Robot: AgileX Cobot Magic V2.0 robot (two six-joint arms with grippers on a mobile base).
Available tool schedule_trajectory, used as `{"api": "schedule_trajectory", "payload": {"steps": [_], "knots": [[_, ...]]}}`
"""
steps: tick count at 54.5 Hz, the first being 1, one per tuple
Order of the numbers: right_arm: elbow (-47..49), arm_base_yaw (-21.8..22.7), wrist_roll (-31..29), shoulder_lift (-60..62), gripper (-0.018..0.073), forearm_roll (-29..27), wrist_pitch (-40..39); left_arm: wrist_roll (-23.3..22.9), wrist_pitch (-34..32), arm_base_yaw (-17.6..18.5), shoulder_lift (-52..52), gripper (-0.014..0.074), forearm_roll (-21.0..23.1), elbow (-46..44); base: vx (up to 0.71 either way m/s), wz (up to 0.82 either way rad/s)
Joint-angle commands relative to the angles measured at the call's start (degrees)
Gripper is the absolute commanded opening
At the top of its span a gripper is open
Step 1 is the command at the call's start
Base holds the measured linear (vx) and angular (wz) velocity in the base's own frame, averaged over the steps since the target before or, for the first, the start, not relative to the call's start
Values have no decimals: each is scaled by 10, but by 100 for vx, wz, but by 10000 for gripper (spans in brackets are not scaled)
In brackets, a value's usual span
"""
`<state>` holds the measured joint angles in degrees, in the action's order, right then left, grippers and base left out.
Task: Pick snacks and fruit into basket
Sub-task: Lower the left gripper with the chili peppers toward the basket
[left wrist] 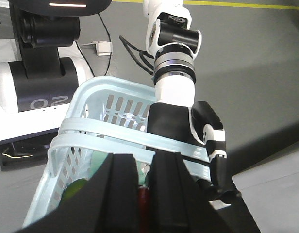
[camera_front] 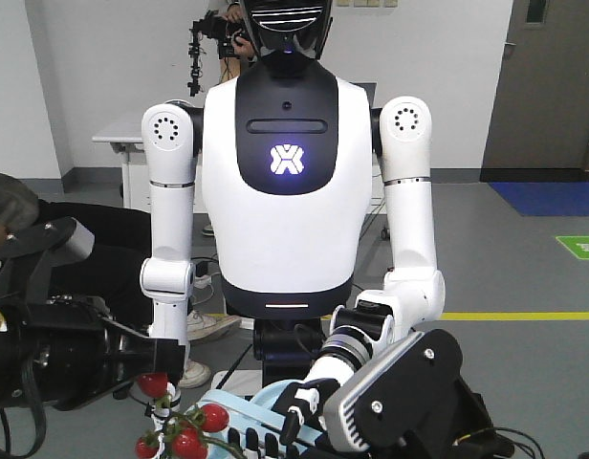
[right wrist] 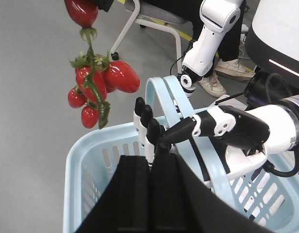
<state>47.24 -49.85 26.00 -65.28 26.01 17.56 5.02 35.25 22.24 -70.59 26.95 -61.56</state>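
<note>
Red fruit bunch [right wrist: 98, 82] is hanging at upper left, clamped in one hand [right wrist: 84, 7], above the blue basket [right wrist: 91, 155]; the humanoid's hand [right wrist: 154, 128] is gripping its handles. Something green is lying inside already; the bunch is not yet dropped.

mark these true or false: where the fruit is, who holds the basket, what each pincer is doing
1. The bunch of red fruits hangs in the air. True.
2. The right pincer holds that bunch. False: the left pincer grips it from the top; the right one looks shut on nothing.
3. The basket is light blue with slatted sides. True.
4. The basket sits on a table. False: a humanoid's hand holds its handles.
</note>
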Motion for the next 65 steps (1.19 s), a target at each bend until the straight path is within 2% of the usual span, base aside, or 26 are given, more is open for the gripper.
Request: {"api": "schedule_trajectory", "payload": {"steps": [1, 41, 50, 65], "knots": [[17, 2, 2, 15, -8, 11, -35, -16, -35, 0, 13, 2, 11, -16, 0, 0], [17, 2, 2, 15, -8, 11, -31, -25, -57, 0, 12, 24, 11, 4, 0, 0], [17, 2, 2, 15, -8, 11, -31, -25, -60, 0, 12, 82, 11, 4, 0, 0], [17, 2, 2, 15, -8, 11, -33, -25, -74, 0, 12, 264, 12, 4, 0, 0]]}}
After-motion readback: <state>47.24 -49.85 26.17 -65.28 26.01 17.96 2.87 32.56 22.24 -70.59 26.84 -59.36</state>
